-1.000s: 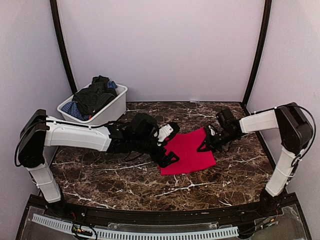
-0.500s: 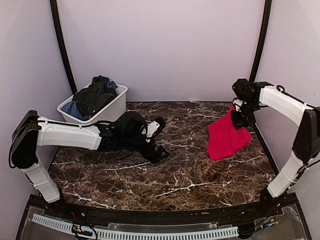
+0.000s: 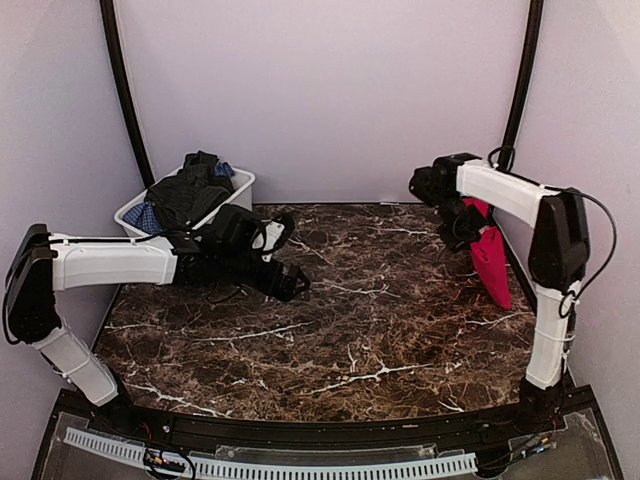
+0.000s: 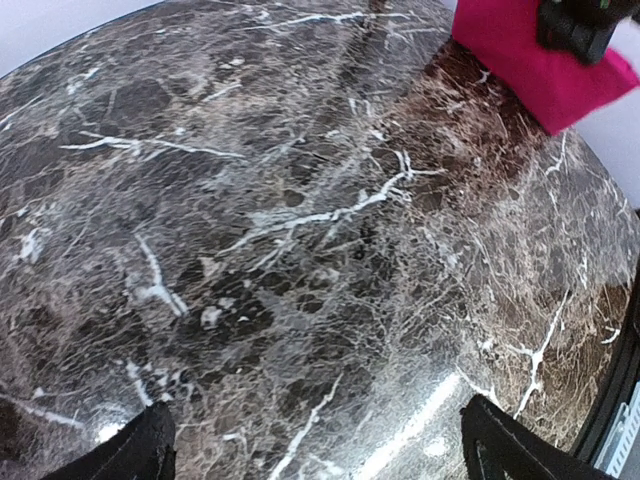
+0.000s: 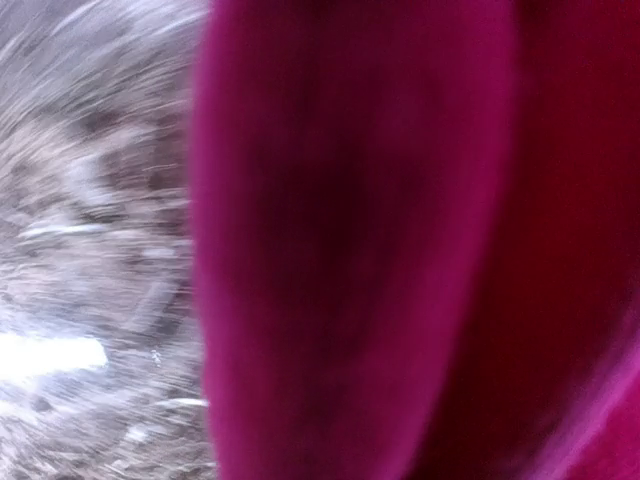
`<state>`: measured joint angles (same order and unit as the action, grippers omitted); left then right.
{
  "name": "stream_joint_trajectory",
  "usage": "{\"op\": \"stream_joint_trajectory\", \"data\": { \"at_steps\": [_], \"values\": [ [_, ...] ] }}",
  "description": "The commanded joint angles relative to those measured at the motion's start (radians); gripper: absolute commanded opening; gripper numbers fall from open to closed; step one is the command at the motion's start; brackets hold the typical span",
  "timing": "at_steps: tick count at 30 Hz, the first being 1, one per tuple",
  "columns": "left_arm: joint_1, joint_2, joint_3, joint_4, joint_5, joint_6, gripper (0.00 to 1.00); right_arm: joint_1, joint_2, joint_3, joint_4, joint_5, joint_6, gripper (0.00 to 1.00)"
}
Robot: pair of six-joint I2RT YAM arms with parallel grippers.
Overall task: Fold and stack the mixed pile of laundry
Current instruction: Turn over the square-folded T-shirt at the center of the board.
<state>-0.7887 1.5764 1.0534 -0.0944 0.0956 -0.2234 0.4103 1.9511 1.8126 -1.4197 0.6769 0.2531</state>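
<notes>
- Since a second ago, our left gripper (image 3: 283,255) has drawn back from mid-table toward the bin (image 3: 238,214). Its jaws stand wide apart and hold nothing.
- Our right gripper (image 3: 466,230), clenched on the red cloth (image 3: 492,264), has swept it off the middle of the table (image 3: 380,330). The cloth now hangs narrow by the far right edge.
- We judge the cloth is being lifted there, not set aside.
- Counted: one bin, holding a dark shirt (image 3: 185,198) and a blue checked piece (image 3: 148,219), perhaps more underneath; two grippers; one red cloth.
</notes>
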Motion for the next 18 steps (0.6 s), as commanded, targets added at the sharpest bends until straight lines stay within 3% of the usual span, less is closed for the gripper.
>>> {"op": "stream_joint_trajectory", "data": {
  "at_steps": [1, 11, 12, 15, 18],
  "values": [
    [0.072, -0.135, -0.040, -0.048, 0.043, -0.084, 0.99, 0.197, 0.241, 0.064, -0.019, -0.063, 0.073, 0.00],
    [0.225, -0.267, -0.107, -0.079, 0.109, -0.233, 0.99, 0.440, 0.533, 0.457, 0.035, -0.391, 0.081, 0.00],
    [0.231, -0.275, -0.110, -0.082, 0.106, -0.239, 0.99, 0.450, 0.543, 0.488, 0.056, -0.423, 0.084, 0.06],
    [0.250, -0.318, -0.112, -0.098, 0.079, -0.269, 0.99, 0.456, 0.540, 0.546, 0.138, -0.617, 0.093, 0.44],
    [0.266, -0.356, -0.118, -0.088, 0.059, -0.303, 0.99, 0.456, 0.440, 0.507, 0.310, -0.824, 0.077, 0.67]
  ]
}}
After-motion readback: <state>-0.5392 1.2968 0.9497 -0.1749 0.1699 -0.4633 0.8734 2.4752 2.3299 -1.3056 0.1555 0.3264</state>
